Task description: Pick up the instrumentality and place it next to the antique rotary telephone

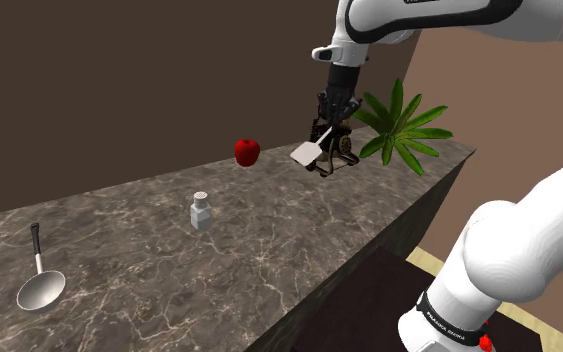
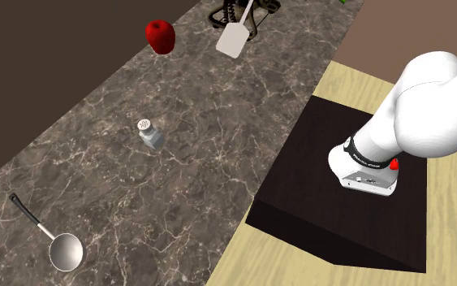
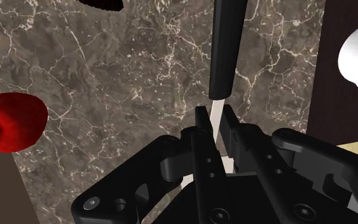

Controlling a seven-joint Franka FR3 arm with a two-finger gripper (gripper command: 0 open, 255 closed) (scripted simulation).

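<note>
In the shoulder view, my gripper point(image 1: 331, 118) hangs over the far end of the marble counter point(image 1: 269, 250). It is clamped on the spatula point(image 1: 307, 152), whose white blade slants down toward the fingers' seven o'clock. The antique telephone point(image 1: 344, 147) sits just beside the blade, at its three o'clock. A red apple point(image 1: 247, 151) lies at the blade's nine o'clock. A shaker point(image 1: 201, 211) and a ladle point(image 1: 39, 285) trail away toward eight o'clock.

In the second exterior view, the spatula point(image 2: 233, 38) shows near twelve o'clock, with the telephone point(image 2: 221, 18) at its one and the apple point(image 2: 160, 35) at its nine.

In the wrist view, both fingers point(image 3: 201, 122) pinch the spatula's point(image 3: 227, 51) pale shank, and its black handle runs on beyond them. The apple point(image 3: 9, 121) sits off to one side.
</note>
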